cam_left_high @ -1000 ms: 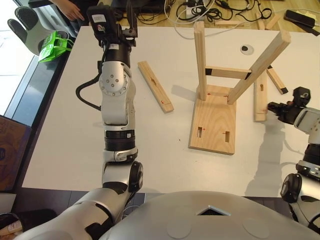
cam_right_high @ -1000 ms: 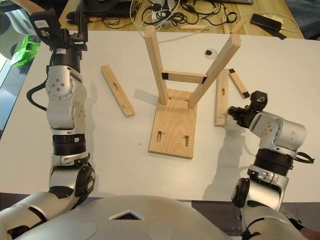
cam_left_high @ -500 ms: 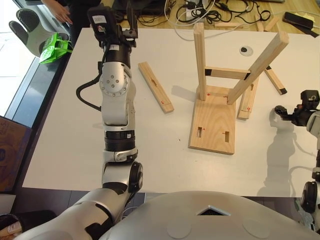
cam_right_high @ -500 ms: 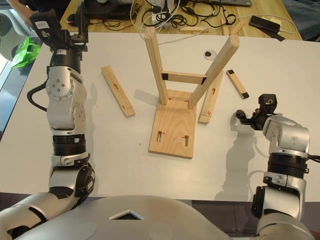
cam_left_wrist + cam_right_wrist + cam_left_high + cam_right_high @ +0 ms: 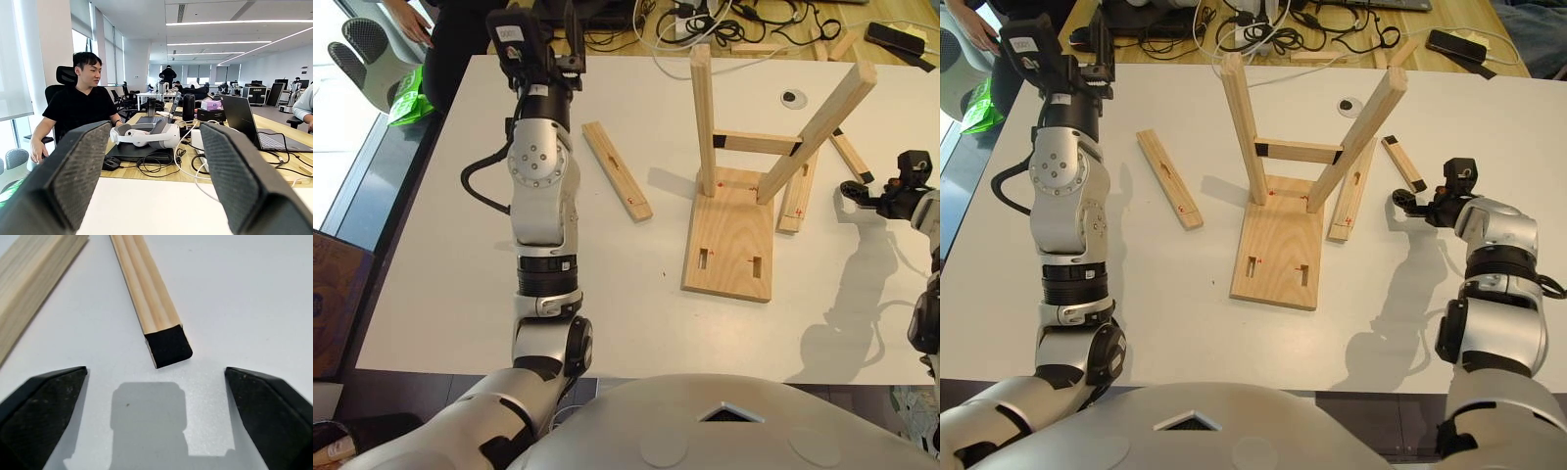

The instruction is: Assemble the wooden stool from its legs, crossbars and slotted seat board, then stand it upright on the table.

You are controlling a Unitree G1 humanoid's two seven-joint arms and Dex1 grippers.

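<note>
Lying just ahead of the right gripper (image 5: 155,377), whose fingers spread wide, the short pale wooden crossbar (image 5: 145,293) points lengthwise straight away; the left gripper (image 5: 155,147), only part open, stands well apart.

Eye views: loose leg (image 5: 1353,191) beside the seat board (image 5: 1278,240), top end partly hidden behind the tilted standing leg (image 5: 1373,113). The board's red marks (image 5: 1271,193) are too small to read. Right wrist view: black-tipped crossbar (image 5: 146,293) runs out of frame, far end cut off; wooden piece (image 5: 34,289) beside it is cut by the edge too.
</note>
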